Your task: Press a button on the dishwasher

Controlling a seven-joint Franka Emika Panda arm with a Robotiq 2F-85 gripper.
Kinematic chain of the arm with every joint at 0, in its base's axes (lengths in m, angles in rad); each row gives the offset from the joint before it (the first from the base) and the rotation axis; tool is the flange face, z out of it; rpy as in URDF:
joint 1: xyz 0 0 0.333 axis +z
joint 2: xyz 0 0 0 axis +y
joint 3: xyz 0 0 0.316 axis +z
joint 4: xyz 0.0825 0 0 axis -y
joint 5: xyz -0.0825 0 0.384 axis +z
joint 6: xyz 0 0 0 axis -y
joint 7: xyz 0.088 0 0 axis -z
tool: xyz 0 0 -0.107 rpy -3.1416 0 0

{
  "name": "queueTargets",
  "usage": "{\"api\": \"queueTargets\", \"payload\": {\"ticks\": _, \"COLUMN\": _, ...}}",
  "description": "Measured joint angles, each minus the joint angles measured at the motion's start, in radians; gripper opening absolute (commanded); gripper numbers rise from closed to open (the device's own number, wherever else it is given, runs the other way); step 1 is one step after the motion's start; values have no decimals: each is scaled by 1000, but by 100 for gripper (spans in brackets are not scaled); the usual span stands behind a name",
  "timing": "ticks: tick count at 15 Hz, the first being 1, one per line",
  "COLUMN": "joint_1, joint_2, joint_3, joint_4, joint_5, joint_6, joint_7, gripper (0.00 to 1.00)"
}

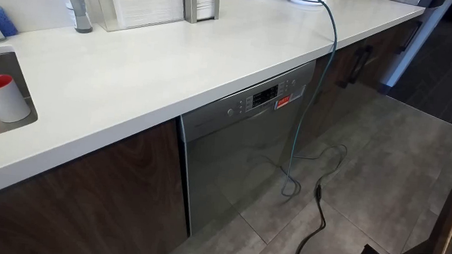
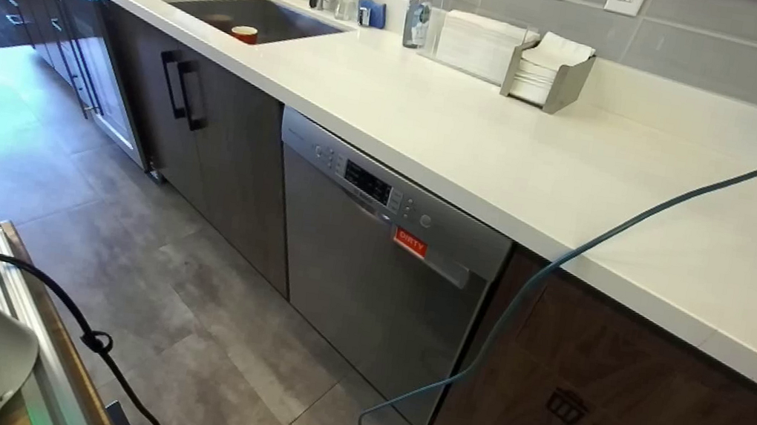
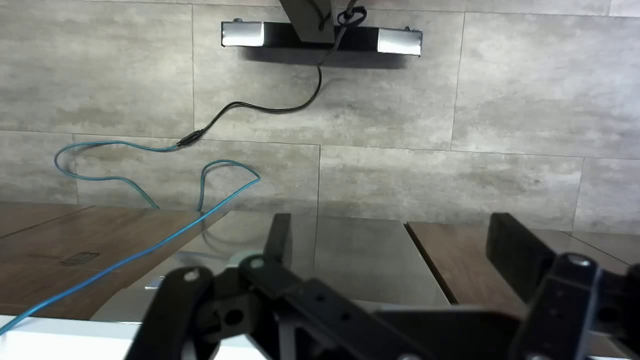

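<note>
Dishwasher (image 2: 362, 270) beneath white countertop (image 2: 437, 124), red DIRTY label (image 2: 411, 242) on its front — end effector (image 3: 392, 242) spread wide

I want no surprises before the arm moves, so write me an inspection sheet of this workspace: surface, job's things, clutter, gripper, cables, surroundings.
Surface: white countertop, running above the dishwasher.
Job's things: dishwasher closed; small buttons beside a display I cannot read; red DIRTY label on its front.
Clutter: paper towels, napkins and a bottle on the countertop; red-and-white cup in the sink.
Gripper: open, nothing seen in its grasp.
Cables: blue cable passes the countertop's front edge down to the floor; black cable lies on the floor; either might snag.
Surroundings: wooden cabinet fronts on both sides of the dishwasher, grey tiled floor.
</note>
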Motion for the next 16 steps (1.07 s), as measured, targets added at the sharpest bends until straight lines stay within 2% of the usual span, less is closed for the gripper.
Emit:
{"api": "queueTargets", "payload": {"ticks": 3, "joint_1": 0, "joint_2": 4, "joint_3": -20, "joint_4": -32, "joint_5": 18, "joint_6": 29, "joint_7": -13, "gripper": 100}}
{"api": "queueTargets", "payload": {"ticks": 7, "joint_1": 0, "joint_2": 16, "joint_3": -90, "joint_4": -157, "joint_5": 98, "joint_6": 168, "joint_7": -107, "gripper": 100}}
{"api": "queueTargets", "payload": {"ticks": 13, "joint_1": 1, "joint_2": 71, "joint_3": -200, "joint_4": -321, "joint_5": 235, "joint_6": 414, "joint_7": -364, "gripper": 100}}
{"api": "queueTargets", "payload": {"ticks": 16, "joint_1": 6, "joint_2": 122, "joint_3": -230, "joint_4": -369, "joint_5": 320, "joint_6": 532, "joint_7": -494, "gripper": 100}}
